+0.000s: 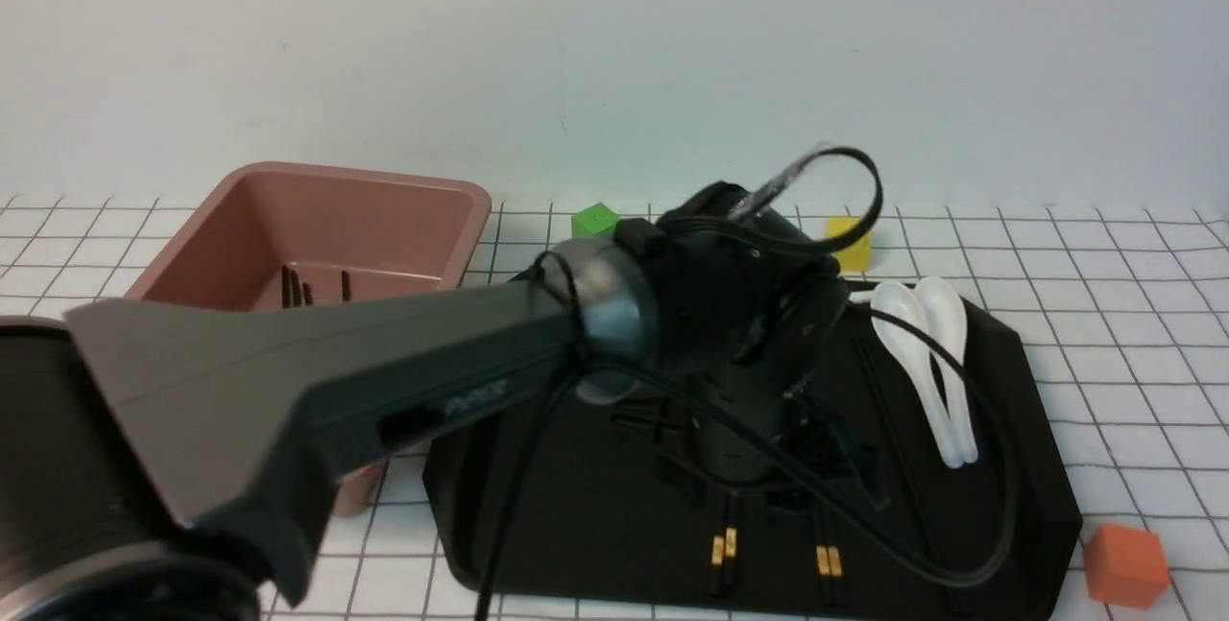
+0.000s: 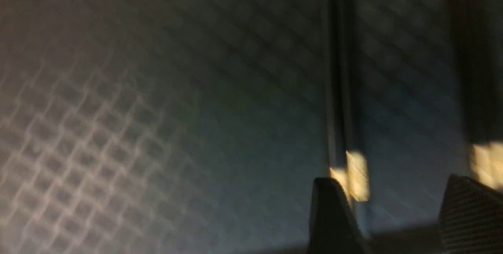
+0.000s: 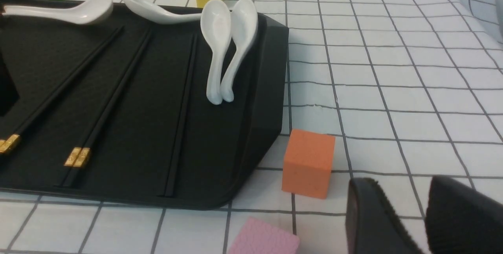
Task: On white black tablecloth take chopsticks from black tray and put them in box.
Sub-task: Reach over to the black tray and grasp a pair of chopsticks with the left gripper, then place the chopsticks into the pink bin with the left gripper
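Two pairs of chopsticks lie on the black tray right under the left gripper, fingers spread wide, so I'd centre one pair between them before squeezing just past the gold band.

I read one plain off-white wall, matte and evenly toned. Light on the wall is soft and diffuse, with gradual shading. A few faint specks sit near the wall's middle. Its base line runs straight and level.
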Robot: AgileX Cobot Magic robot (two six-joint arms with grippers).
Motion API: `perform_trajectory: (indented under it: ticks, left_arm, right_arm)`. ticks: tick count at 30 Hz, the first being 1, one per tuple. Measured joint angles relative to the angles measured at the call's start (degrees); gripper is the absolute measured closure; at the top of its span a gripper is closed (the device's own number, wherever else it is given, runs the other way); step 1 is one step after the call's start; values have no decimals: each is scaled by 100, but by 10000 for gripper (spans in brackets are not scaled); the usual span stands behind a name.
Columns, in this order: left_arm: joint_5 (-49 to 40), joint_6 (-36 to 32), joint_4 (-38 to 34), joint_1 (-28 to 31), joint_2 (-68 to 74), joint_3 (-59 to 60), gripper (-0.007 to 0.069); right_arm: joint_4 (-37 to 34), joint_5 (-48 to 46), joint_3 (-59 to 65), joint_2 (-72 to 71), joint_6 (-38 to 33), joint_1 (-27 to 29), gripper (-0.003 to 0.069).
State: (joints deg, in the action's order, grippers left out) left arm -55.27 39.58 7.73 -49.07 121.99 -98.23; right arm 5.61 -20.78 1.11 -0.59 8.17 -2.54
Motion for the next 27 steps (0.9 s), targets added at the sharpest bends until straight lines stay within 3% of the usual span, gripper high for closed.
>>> perform_trajectory:
  ticks: [7,12,13,19,22,27]
  left_arm:
    - [132,16,13,0,546,-68,274]
    - [120,18,-147,0,594,-118,512]
    - [121,18,-147,0,583,-118,522]
    - [-354,24,-136,11,85,-54,498]
    - [-811,24,136,66,-848,-47,498]
    - [-1448,24,492,664,-1989,-53,498]
  right_arm:
    - [0,0,0,0,0,0,419]
    - [0,0,0,0,0,0,419]
    - [0,0,0,0,0,0,419]
    - [0,0,0,0,0,0,419]
    - [0,0,0,0,0,0,419]
    - [0,0,0,0,0,0,419]
